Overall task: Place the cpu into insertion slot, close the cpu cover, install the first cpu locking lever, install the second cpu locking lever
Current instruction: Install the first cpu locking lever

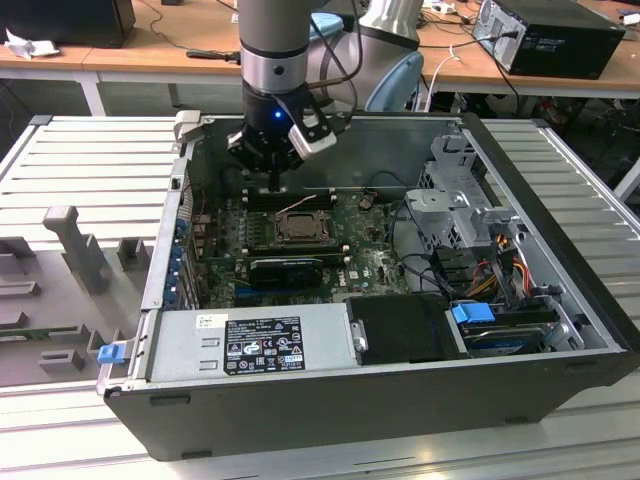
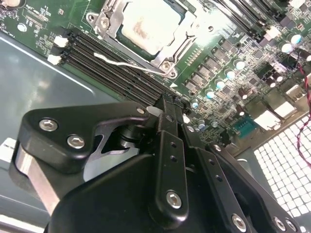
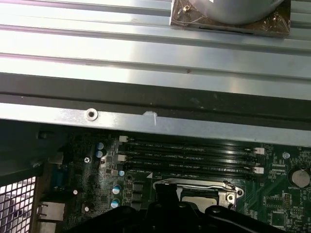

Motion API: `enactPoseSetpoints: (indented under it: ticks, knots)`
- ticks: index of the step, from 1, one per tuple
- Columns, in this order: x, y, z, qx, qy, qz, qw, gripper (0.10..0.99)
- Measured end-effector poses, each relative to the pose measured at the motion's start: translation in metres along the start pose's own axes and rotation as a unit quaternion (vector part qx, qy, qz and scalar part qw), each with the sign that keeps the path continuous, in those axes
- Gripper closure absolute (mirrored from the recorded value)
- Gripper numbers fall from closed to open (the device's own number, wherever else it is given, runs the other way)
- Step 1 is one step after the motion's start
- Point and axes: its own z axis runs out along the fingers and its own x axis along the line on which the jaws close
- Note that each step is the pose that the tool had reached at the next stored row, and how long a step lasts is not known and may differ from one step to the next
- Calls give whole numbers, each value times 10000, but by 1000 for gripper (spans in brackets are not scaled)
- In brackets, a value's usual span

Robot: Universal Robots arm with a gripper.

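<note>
One cpu [image 2: 150,24] seated under one cpu cover [image 2: 112,26] | one gripper [image 2: 167,104] (over four memory slots [image 2: 112,68]) | fingers closed, empty.

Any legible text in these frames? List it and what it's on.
None can be read.
Black label on the power supply: white print and symbols, too small.
Small white sticker beside it: too small.
White board print along the memory slots, first wrist view: blurred.

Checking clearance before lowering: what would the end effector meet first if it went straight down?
Likely the memory slots beside the cpu, not the cpu itself; the end effector hangs over them, though depth is unclear.
</note>
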Motion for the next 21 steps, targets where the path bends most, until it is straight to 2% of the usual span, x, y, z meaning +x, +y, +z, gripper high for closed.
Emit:
enactPoseSetpoints:
  ticks: [7, 10, 11, 12, 17, 19, 20, 21]
  knots:
    - [-66, -7, 15, 0, 0, 0, 10000, 980]
    - [-139, -15, 34, -1, 0, 0, 10000, 980]
    - [-160, -18, 41, -21, -1, 6, 10000, 980]
    - [-180, -21, 57, -46, -6, 26, 10000, 980]
    - [-267, -30, 162, -57, -14, 107, 9999, 980]
    - [-292, -30, 172, -106, -15, 108, 9999, 980]
    - [-315, -30, 179, -162, -17, 108, 9998, 980]
    - [-335, -31, 187, -187, -18, 108, 9998, 980]
